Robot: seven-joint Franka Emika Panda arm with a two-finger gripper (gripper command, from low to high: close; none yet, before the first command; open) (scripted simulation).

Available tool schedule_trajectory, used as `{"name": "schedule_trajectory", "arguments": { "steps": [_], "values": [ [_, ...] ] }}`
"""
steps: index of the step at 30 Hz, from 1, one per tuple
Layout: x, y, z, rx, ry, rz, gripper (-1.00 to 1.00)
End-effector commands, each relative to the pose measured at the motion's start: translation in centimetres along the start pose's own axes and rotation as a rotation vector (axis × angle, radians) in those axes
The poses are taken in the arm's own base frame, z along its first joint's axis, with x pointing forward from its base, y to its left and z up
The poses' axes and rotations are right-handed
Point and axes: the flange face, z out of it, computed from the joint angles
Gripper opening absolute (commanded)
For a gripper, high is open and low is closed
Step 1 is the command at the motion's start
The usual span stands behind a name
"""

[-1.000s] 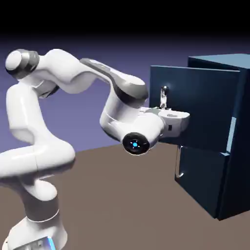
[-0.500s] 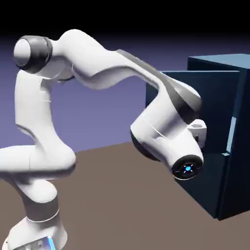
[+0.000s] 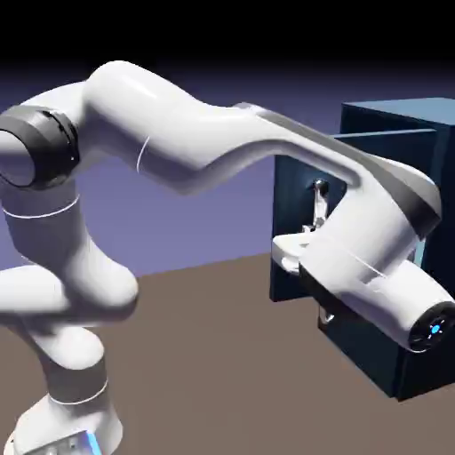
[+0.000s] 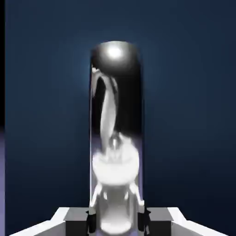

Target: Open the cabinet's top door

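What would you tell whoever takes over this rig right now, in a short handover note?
Gripper: closed on the silver bar handle, one fingertip on each side of it.
Top door: swung out from the cabinet, so it is open at least partway; the arm hides part of the gap.
Lower door: appears shut.
Done: handle gripped, door swung away from the cabinet.
Left: probably open it further if more is wanted, then let go of the handle and back off.

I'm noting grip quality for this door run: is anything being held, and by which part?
The top door's handle, gripped at its end nearest the hand view's bottom edge.
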Motion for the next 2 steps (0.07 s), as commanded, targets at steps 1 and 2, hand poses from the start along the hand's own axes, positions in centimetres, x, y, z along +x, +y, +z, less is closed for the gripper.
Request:
{"name": "schedule_trajectory", "arguments": {
  "steps": [1,2],
  "values": [
    [0.08,0.08,-0.16,0.004,-0.004,0.0,-1.0],
    [0.08,0.08,-0.17,0.004,-0.004,0.0,1.0]
  ]
}}
